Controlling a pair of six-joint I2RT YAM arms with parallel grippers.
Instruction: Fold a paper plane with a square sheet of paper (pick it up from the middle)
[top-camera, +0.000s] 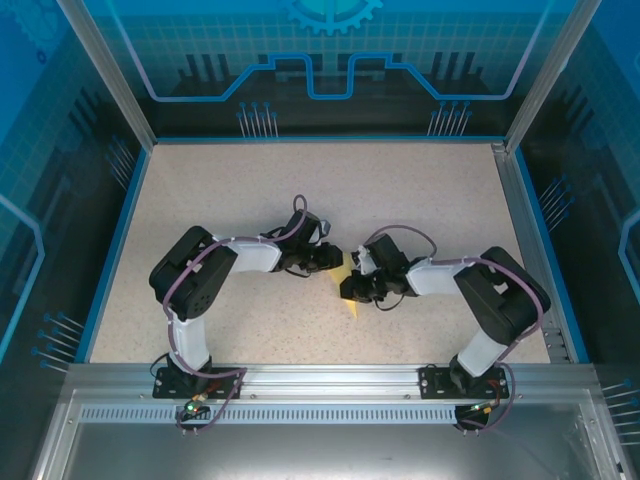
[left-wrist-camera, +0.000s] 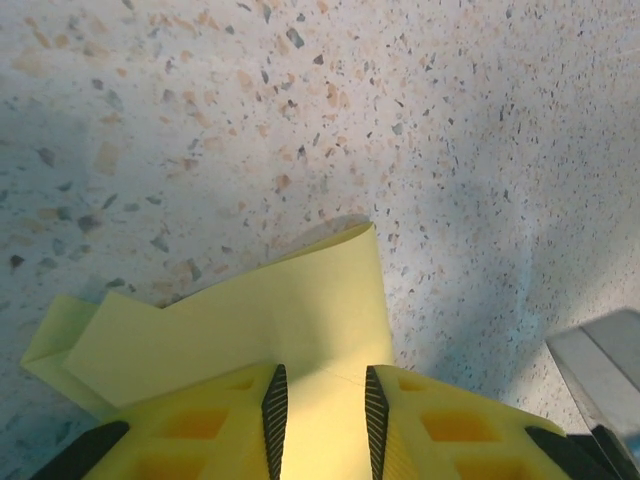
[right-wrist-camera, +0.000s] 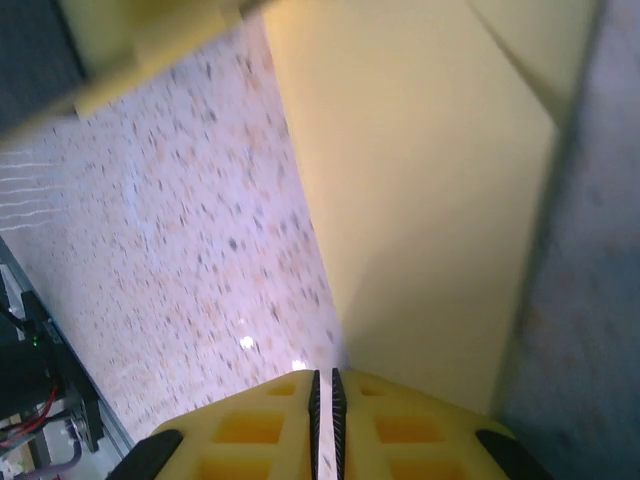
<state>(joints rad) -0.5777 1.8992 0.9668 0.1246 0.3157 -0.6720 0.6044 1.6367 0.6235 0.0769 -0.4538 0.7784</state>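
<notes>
The square sheet of paper (top-camera: 351, 293), pale yellow and folded into layers, lies on the speckled table between the two arms. My left gripper (top-camera: 338, 260) reaches it from the left. In the left wrist view the left gripper (left-wrist-camera: 322, 378) has its jaws apart, and the flat paper (left-wrist-camera: 280, 310) runs under and between them with a folded flap at the left. My right gripper (top-camera: 354, 284) comes from the right. In the right wrist view the right gripper (right-wrist-camera: 323, 378) shows a thin slit with table behind it, and the paper (right-wrist-camera: 420, 200) rises beside its right finger.
The speckled table (top-camera: 250, 190) is bounded by a blue rim and metal posts, with blue walls behind. A yellow finger of the left gripper (right-wrist-camera: 150, 40) crosses the top left of the right wrist view. A grey part (left-wrist-camera: 600, 365) enters the left wrist view at lower right.
</notes>
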